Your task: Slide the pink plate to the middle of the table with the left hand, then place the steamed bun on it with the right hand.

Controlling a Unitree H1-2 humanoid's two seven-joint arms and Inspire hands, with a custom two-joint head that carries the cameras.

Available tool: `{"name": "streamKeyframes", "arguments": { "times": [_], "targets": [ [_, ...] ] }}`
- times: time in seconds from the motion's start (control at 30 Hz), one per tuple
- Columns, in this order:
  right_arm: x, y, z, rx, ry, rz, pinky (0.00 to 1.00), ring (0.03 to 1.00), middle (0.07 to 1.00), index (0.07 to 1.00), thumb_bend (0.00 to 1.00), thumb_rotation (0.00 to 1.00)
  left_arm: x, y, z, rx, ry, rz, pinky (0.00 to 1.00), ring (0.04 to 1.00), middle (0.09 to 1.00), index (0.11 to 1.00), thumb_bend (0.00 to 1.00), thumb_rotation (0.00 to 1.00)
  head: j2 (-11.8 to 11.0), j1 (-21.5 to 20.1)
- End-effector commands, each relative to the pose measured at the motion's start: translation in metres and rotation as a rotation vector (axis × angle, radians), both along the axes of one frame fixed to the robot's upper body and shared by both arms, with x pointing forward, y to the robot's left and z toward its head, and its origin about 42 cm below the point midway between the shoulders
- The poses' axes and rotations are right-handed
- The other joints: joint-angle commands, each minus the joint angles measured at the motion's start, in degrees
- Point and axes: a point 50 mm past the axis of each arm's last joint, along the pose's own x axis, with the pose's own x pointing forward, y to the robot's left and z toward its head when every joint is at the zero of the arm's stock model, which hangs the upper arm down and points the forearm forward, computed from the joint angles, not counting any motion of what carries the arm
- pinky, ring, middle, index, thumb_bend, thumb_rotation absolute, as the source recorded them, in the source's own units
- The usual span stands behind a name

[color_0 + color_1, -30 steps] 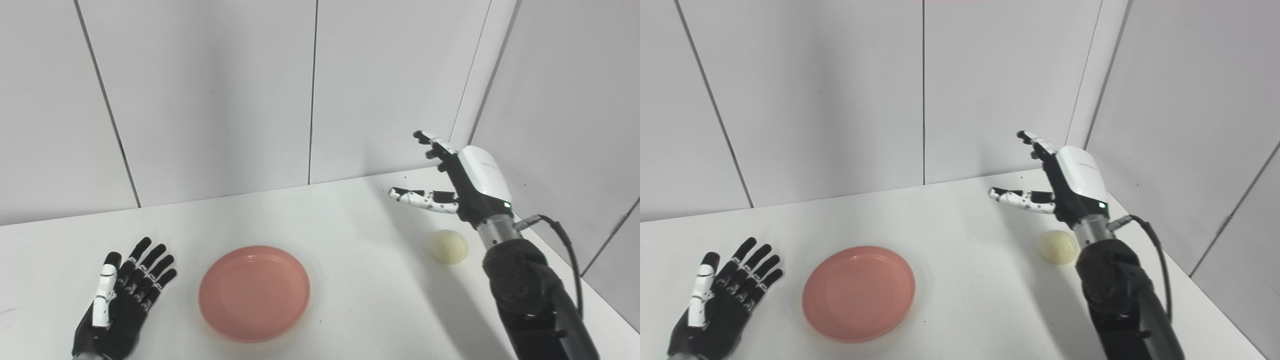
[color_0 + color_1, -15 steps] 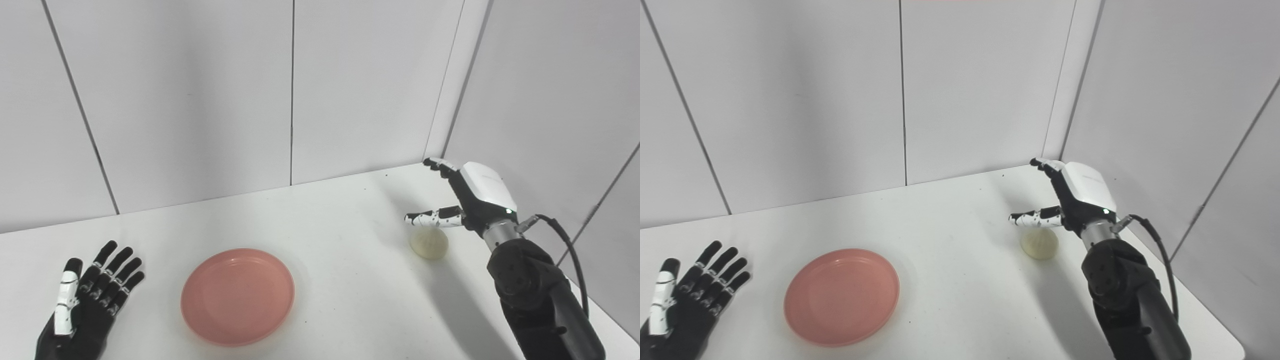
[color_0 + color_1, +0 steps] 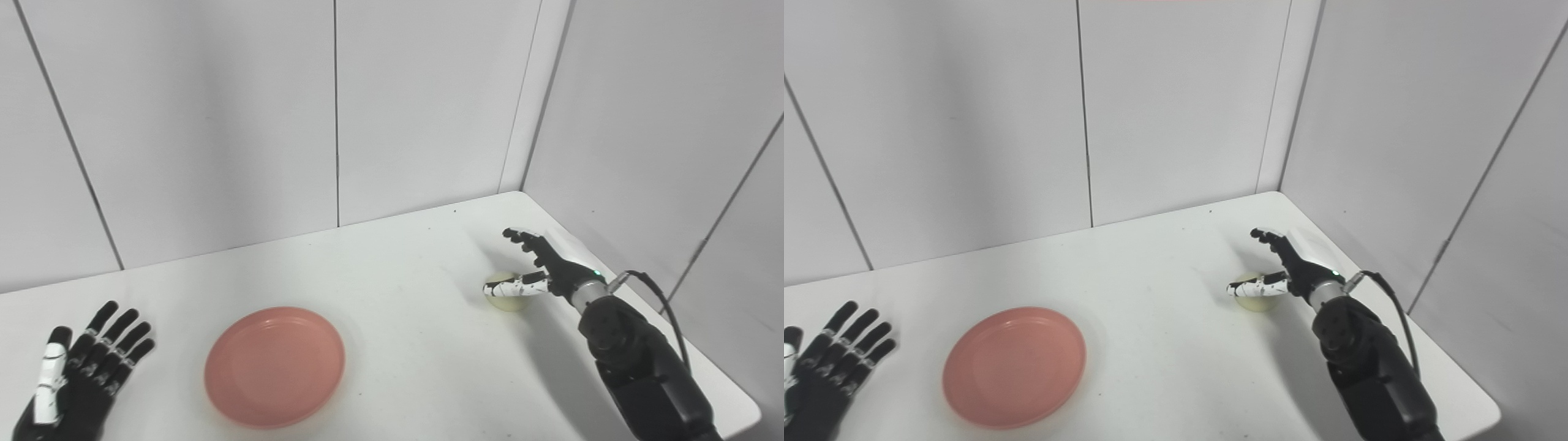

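Observation:
A pink plate lies flat on the white table, left of the middle and near the front. A pale round steamed bun sits on the table at the right. My right hand is open and low over the bun, thumb across its front and fingers spread behind it, not closed around it. My left hand is open, palm up, fingers spread, at the front left, apart from the plate. The plate also shows in the right eye view.
White wall panels close the back and the right side. The table's right edge and rounded front corner lie just beyond my right arm. A black cable loops off the right wrist.
My right hand has dropped from well above the table down onto the bun, tipping palm-down. The camera has panned right, shifting the whole picture left. Plate, bun and left hand have stayed put.

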Motion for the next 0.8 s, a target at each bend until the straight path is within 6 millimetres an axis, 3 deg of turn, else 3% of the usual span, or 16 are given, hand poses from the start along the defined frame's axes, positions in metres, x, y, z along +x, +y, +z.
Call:
{"name": "streamKeyframes", "arguments": {
  "times": [0.0, 0.27, 0.4, 0.53, 0.77],
  "targets": [
    [0.009, -0.005, 0.021, -0.048, -0.071, 0.010, 0.67, 0.808, 0.846, 0.837, 1.00, 0.46, -0.033, 0.019, -0.056, 0.054, 0.230, 0.049, 0.87, 0.869, 0.898, 0.911, 0.65, 0.85, 0.14, 0.01],
    [0.016, -0.007, 0.016, -0.075, -0.029, -0.002, 0.71, 0.838, 0.869, 0.840, 1.00, 0.48, -0.034, 0.021, -0.051, 0.054, 0.232, 0.055, 0.84, 0.854, 0.883, 0.890, 0.67, 0.82, 1.04, -0.57],
    [0.014, -0.012, 0.014, -0.055, -0.027, -0.022, 0.55, 0.713, 0.813, 0.837, 1.00, 0.44, -0.034, 0.022, -0.051, 0.052, 0.228, 0.054, 0.86, 0.868, 0.893, 0.901, 0.67, 0.83, 1.38, -0.60],
    [0.010, -0.014, 0.014, -0.063, -0.002, -0.040, 0.66, 0.796, 0.848, 0.834, 1.00, 0.43, -0.034, 0.023, -0.050, 0.040, 0.230, 0.055, 0.87, 0.865, 0.889, 0.898, 0.67, 0.82, 1.68, -0.81],
    [0.017, -0.009, 0.014, -0.109, 0.041, -0.017, 0.70, 0.828, 0.864, 0.840, 1.00, 0.46, -0.036, 0.022, -0.044, 0.045, 0.225, 0.059, 0.86, 0.861, 0.887, 0.899, 0.67, 0.83, 2.36, -0.78]
  ]
}}
